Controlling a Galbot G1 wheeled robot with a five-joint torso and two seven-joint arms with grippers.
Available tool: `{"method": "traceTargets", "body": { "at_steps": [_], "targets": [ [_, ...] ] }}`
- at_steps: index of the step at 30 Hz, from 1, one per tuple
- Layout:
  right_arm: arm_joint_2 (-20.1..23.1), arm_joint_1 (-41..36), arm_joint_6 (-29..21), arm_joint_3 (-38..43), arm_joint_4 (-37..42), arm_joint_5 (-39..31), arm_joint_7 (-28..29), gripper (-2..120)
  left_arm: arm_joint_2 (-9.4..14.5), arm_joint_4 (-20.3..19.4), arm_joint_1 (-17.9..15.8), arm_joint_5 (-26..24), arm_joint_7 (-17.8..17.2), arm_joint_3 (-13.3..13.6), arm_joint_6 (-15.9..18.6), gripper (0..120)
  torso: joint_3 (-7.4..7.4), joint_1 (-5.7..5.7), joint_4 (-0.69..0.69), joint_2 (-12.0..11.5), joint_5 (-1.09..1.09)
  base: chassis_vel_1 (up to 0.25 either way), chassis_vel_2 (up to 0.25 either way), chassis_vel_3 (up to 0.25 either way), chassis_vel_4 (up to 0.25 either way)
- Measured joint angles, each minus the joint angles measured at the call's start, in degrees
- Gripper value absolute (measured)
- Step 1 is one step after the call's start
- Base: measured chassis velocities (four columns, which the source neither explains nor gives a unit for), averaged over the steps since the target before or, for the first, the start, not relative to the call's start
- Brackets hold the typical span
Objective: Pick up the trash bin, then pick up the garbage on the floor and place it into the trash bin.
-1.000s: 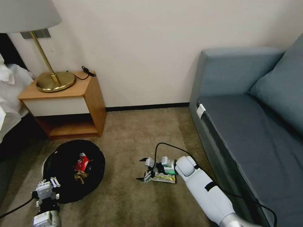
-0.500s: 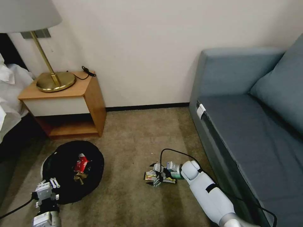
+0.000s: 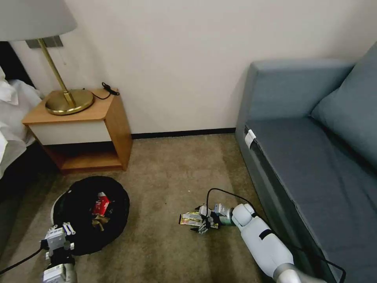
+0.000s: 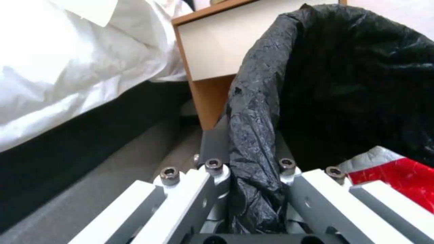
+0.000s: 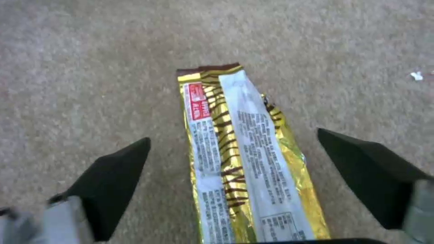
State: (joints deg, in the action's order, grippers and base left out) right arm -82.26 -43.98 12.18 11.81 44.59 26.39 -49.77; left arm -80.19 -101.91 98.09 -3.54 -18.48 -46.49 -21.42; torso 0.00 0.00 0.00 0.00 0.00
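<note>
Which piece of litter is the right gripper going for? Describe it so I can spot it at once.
On the carpet beside the grey-blue sofa, the open right gripper straddles a long, flat gold foil bar wrapper. Dark stripes and white print panels mark it out; the red-white snack packet lies in the black-lined trash bin.

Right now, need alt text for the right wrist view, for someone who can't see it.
The right gripper hangs open over beige carpet, its two black fingers on either side of a long gold-and-brown striped bar wrapper lying flat with its white printed back panel facing up. A tiny white scrap lies on the carpet farther off.
</note>
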Motion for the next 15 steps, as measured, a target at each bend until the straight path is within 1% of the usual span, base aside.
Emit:
{"method": "traceTargets", "body": {
  "at_steps": [4, 5, 8, 9, 11, 12, 13, 14, 15],
  "targets": [
    [-0.52, 0.17, 0.91, 0.81, -1.4, 2.09, 0.54, 77, -0.04, 0.0, 0.06, 0.14, 0.0, 0.02, -0.01, 6, 0.0, 0.0, 0.0, 0.0, 0.0, 0.0, 0.0, 0.0, 0.0],
    [-0.52, 0.17, 0.91, 0.81, -1.4, 2.09, 0.54, 77, -0.04, 0.0, 0.06, 0.14, 0.0, 0.02, -0.01, 6, 0.0, 0.0, 0.0, 0.0, 0.0, 0.0, 0.0, 0.0, 0.0],
    [-0.7, 0.32, 1.21, 1.24, -2.06, 2.73, 0.68, 61, 0.03, -0.13, 0.25, 0.13, 0.0, -0.08, -0.09, 6, 0.0, 0.0, 0.0, 0.0, 0.0, 0.0, 0.0, 0.0, 0.0],
    [-0.7, 0.32, 1.21, 1.24, -2.06, 2.73, 0.68, 61, 0.03, -0.13, 0.25, 0.13, 0.0, -0.08, -0.09, 6, 0.0, 0.0, 0.0, 0.0, 0.0, 0.0, 0.0, 0.0, 0.0],
    [-0.71, 0.44, 1.21, 1.23, -2.04, 2.75, 0.6, 54, 0.08, -0.19, 0.33, 0.09, 0.0, -0.16, -0.2, 6, 0.0, 0.0, 0.0, 0.0, 0.0, 0.0, 0.0, 0.0, 0.0],
    [-0.73, 0.46, 1.21, 1.21, -2.01, 2.75, 0.53, 48, 0.08, -0.2, 0.36, 0.07, 0.0, -0.16, -0.23, 6, 0.0, 0.0, 0.0, 0.0, 0.0, 0.0, 0.0, 0.0, 0.0],
    [-0.73, 0.46, 1.21, 1.21, -2.01, 2.75, 0.53, 48, 0.08, -0.2, 0.36, 0.07, 0.0, -0.16, -0.23, 6, 0.0, 0.0, 0.0, 0.0, 0.0, 0.0, 0.0, 0.0, 0.0],
    [-0.76, 0.46, 1.21, 1.17, -2.01, 2.75, 0.46, 44, 0.09, -0.26, 0.42, 0.06, 0.0, -0.16, -0.26, 6, 0.0, 0.0, 0.0, 0.0, 0.0, 0.0, 0.0, 0.0, 0.0],
    [-0.83, 0.45, 1.21, 1.14, -2.01, 2.75, 0.45, 36, 0.08, -0.4, 0.49, 0.05, 0.0, -0.16, -0.28, 6, 0.0, 0.0, 0.0, 0.0, 0.0, 0.0, 0.0, 0.0, 0.0]
  ]
}}
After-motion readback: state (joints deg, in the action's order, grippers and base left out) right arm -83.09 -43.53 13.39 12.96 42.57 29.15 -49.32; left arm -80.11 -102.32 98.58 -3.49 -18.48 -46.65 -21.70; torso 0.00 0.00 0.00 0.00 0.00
